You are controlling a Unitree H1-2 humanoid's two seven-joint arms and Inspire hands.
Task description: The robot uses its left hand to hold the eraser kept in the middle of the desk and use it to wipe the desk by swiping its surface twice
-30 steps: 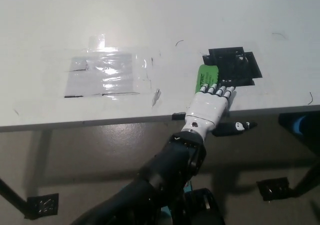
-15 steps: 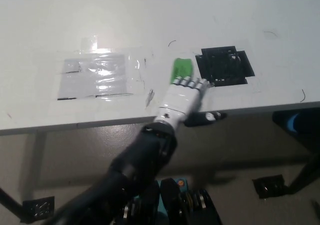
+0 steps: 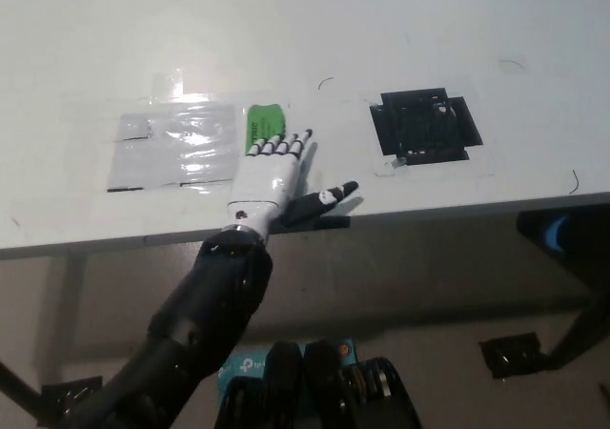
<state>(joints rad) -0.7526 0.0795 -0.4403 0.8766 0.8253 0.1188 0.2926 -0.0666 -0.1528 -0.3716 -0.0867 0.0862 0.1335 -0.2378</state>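
- Head view: the white left hand point(image 3: 270, 176) lies flat near the white desk's point(image 3: 381, 29) front edge, fingers pressing down on the green eraser point(image 3: 266, 122).
- Eraser sits between the clear taped sheet point(image 3: 172, 148) and the black square patch point(image 3: 425, 126).

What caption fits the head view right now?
White left hand presses the green eraser on the white desk, between the clear taped patch and black marking.

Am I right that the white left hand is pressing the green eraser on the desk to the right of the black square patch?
Not quite. In the head view the left hand presses the green eraser left of the black square patch, beside the clear taped sheet.
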